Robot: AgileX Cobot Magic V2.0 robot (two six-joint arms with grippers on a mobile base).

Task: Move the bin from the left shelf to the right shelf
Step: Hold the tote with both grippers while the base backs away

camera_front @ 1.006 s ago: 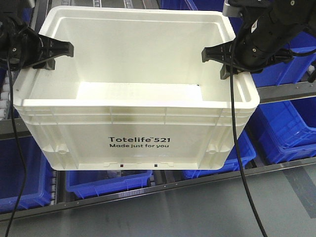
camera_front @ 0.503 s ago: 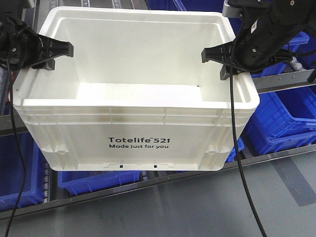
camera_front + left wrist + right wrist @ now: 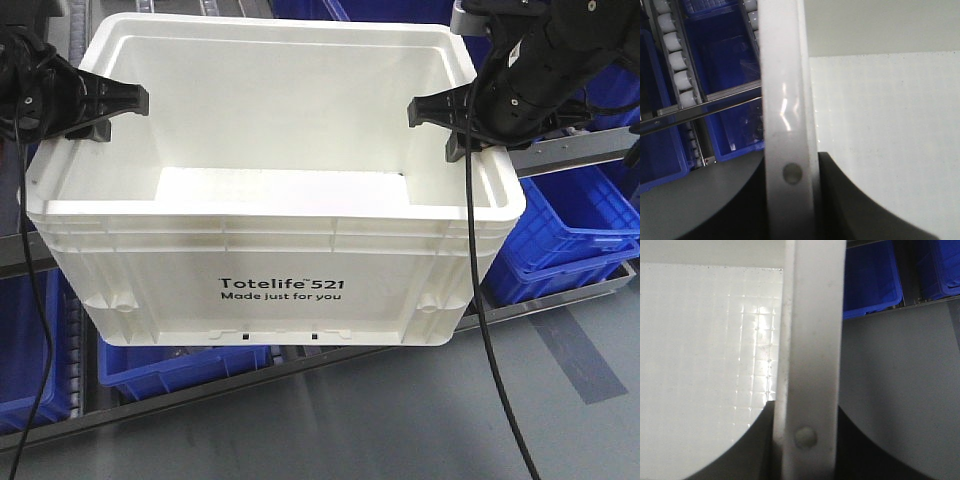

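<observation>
Exterior front-facing: left gripper [image 3: 118, 103] and right gripper [image 3: 432, 110] seemingly pinch rims of the empty white bin [image 3: 280, 250].

Blue bins [image 3: 575, 225] close behind bin [image 3: 280, 250]

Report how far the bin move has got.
Done: the bin, empty, is lifted and hangs over the grey floor. In hand: the left tool and the right tool each clamp a side rim, holding it in front of the blue bins. Left: setting it on the right shelf and letting go; it rests on nothing yet.
</observation>
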